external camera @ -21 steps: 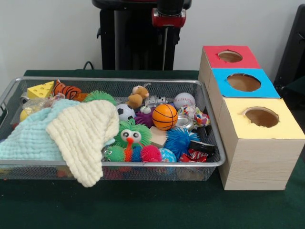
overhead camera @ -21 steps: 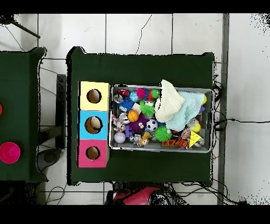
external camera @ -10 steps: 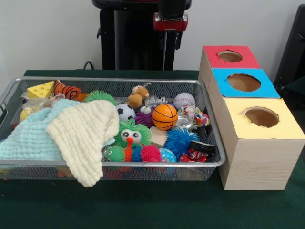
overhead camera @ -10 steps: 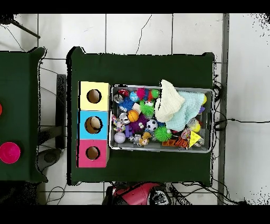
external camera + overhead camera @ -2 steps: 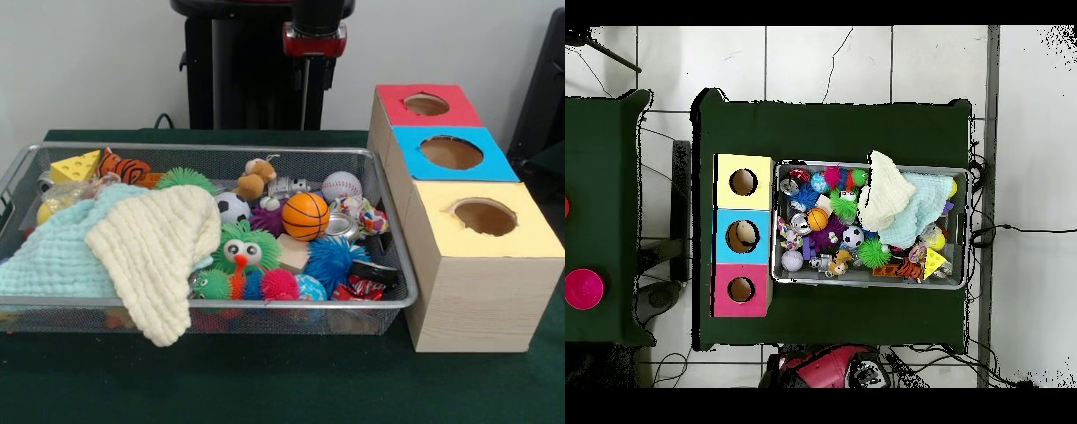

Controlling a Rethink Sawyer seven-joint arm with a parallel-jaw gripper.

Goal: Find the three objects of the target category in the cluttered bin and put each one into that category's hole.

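So, front view: wire bin (image 5: 402, 296) crammed w/ toys, cream cloth (image 5: 159, 252) over a teal one at left, orange basketball (image 5: 305, 215) mid-bin. Red, blue, yellow hole boxes (image 5: 481, 256) just beside bin's right. Gripper (image 5: 313, 84) hangs behind the bin; can't tell jaw state.

Overhead: arm (image 5: 827, 368) at bottom edge, apart from bin (image 5: 779, 275); something pale sits in the blue box's hole (image 5: 742, 236).
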